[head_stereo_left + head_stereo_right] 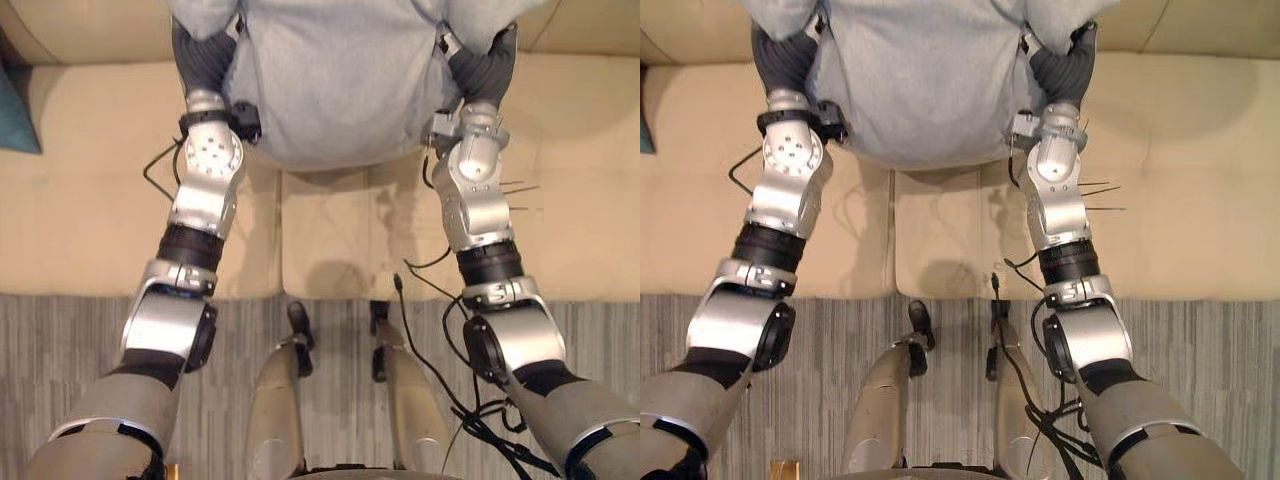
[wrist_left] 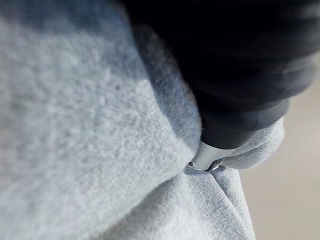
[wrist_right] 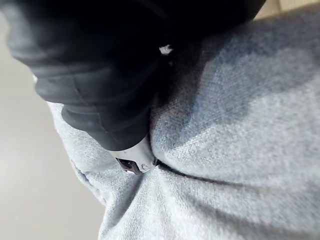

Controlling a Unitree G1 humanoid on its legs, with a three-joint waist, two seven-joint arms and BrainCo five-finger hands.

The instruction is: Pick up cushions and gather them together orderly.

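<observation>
1. Left hand [image 2: 240, 75] presses into the grey cushion [image 2: 75, 125]; its grip cannot be told.
2. Right hand [image 3: 100, 75] sinks into the other side, grip likewise hidden.
3. Top centre, the cushion hangs between both hands over the sofa [image 1: 80, 220]. This looks like the carrying step; next, set it against the backrest at the sofa's middle.

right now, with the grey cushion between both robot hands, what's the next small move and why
Probably set the grey cushion down straight ahead, against the backrest at the middle of the beige sofa. The left robot hand and right robot hand press on its two sides over the sofa's middle, well apart from the teal one, so it can be set down right there.
</observation>
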